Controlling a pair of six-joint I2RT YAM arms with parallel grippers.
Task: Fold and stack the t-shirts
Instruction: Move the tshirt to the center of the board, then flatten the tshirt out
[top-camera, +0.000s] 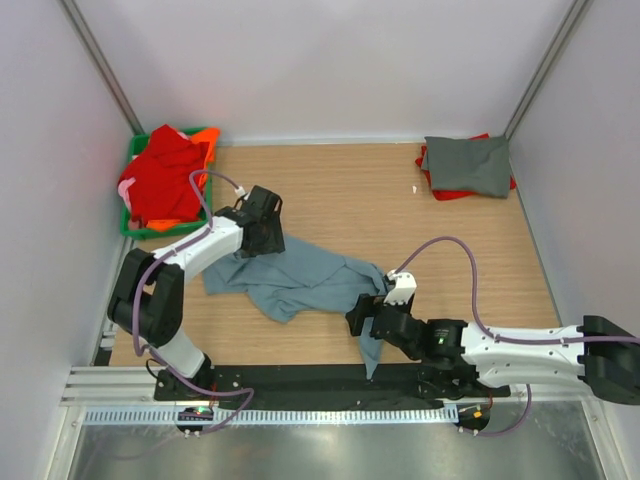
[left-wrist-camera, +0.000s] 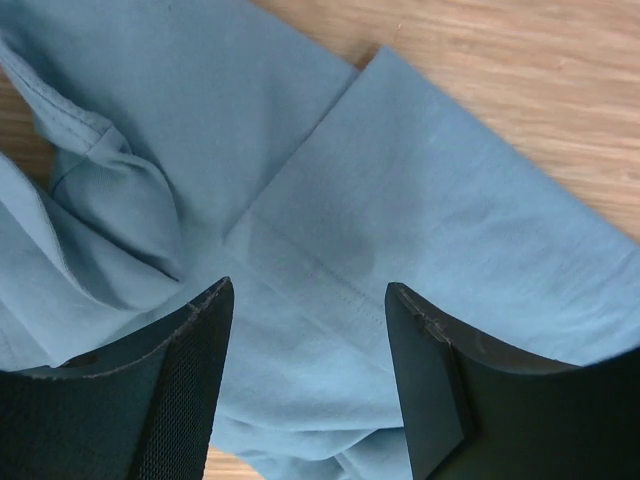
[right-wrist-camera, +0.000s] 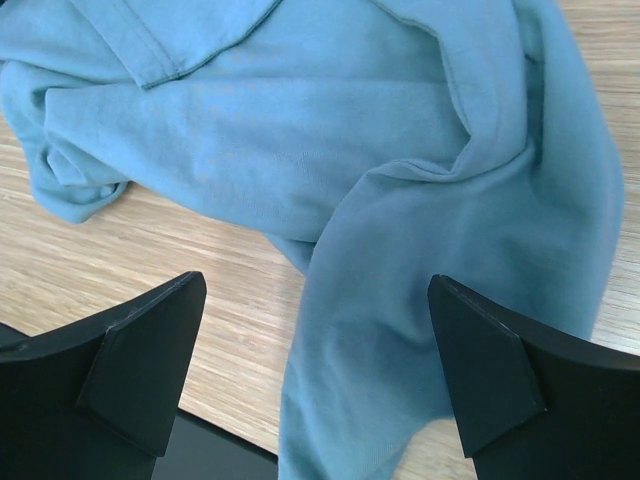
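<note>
A dusty blue-grey t-shirt lies crumpled on the wooden table, with one end hanging over the front edge. My left gripper is open just above its upper left part; in the left wrist view the gripper hovers over the cloth with nothing between the fingers. My right gripper is open over the shirt's right end; in the right wrist view the gripper straddles a hanging fold. A folded darker grey t-shirt lies on a red one at the back right.
A green plastic crate at the back left holds several red t-shirts and orange ones. White walls close in the table on three sides. A black rail runs along the front edge.
</note>
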